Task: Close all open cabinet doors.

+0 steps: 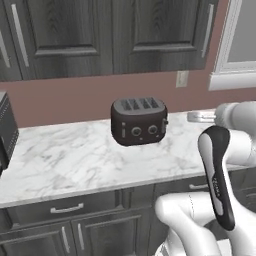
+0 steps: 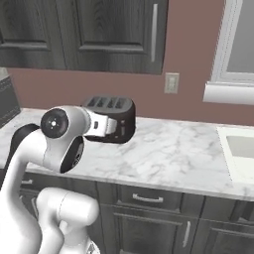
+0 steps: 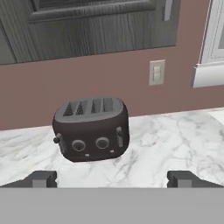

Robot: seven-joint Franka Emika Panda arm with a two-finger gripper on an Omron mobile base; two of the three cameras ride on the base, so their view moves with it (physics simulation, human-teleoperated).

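Pincer (image 3: 112,179) spread wide and empty above the surface (image 3: 175,135), facing the toaster (image 3: 92,129); I'd judge it must next find an open door among the upper-frame doors (image 1: 75,35).

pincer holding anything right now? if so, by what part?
Nothing is held. In the hand view the pincer is open, its fingertips wide apart with only bare counter between them, short of the toaster and well below the cabinet doors.

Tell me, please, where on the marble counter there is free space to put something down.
The counter is bare left of the toaster, up to the black appliance at the left edge. It is also bare right of the toaster, up to the sink. In front of the toaster, the gripper hangs open over bare marble.
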